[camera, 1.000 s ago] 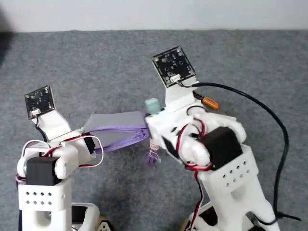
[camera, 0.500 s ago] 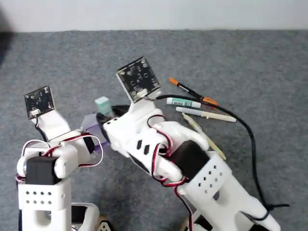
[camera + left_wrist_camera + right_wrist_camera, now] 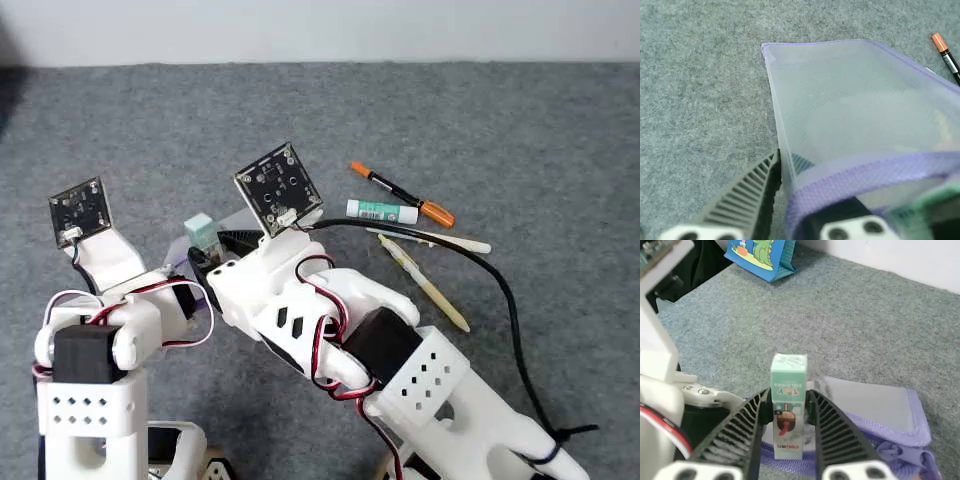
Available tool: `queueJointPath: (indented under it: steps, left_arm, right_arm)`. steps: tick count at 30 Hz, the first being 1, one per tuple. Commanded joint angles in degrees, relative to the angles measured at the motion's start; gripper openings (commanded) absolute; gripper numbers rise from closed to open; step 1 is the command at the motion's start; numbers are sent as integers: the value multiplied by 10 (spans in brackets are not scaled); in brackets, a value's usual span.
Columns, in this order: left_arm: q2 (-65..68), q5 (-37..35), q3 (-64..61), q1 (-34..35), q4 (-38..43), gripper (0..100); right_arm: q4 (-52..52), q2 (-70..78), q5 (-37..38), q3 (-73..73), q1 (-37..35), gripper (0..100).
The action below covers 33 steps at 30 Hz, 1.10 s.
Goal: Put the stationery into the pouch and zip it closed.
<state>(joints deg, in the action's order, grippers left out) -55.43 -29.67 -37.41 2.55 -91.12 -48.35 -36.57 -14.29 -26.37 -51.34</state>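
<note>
Right wrist view: right pincer point(image 3: 788, 392) clamps green box point(image 3: 788, 372); pouch point(image 3: 875, 407) partly hidden.

Pouch point(image 3: 840, 110): clear fine mesh, purple trim. Box point(image 3: 788, 390): mint green, cartoon print. Marker point(image 3: 400, 192): black, orange ends. Tube point(image 3: 382, 211): white, green print. Carpet point(image 3: 520, 120): grey

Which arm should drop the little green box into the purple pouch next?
Right, probably. The right end effector grips the green box over the purple pouch, while the left end effector holds the pouch's edge.
</note>
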Motion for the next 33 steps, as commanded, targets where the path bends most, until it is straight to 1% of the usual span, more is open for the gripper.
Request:
queueJointPath:
  steps: [1,4,5,8,9,10,13,17,18,20,22,27,33]
  left_arm:
    - [4,-4,8,3,4,12]
    - [4,-4,8,3,4,12]
    - [4,-4,8,3,4,12]
    - [4,-4,8,3,4,12]
    - [4,-4,8,3,4,12]
    - [4,-4,8,3,4,12]
    - [4,-4,8,3,2,12]
    - [4,-4,8,-1,1,12]
    - [4,-4,8,-1,1,12]
    - [4,-4,8,-1,1,12]
    - [4,-4,8,-1,1,12]
    - [4,-4,8,-1,1,12]
    - [4,-4,12,-1,0,12]
  right_arm:
    - [4,3,-4,-24,0,9]
    - [1,3,-4,-39,0,25]
    - [-1,3,-4,-40,0,57]
    - [-1,3,-4,-40,0,195]
    - [3,3,-4,-40,0,225]
    - [6,7,-4,-39,0,234]
    - [35,9,-4,-40,0,180]
    - [80,10,-4,-40,1,24]
    - [88,10,-4,-41,2,1]
    - [95,10,-4,-41,2,25]
    - [99,10,-4,-41,5,6]
    - [141,9,-4,-41,31,8]
    - [158,4,-4,-41,36,8]
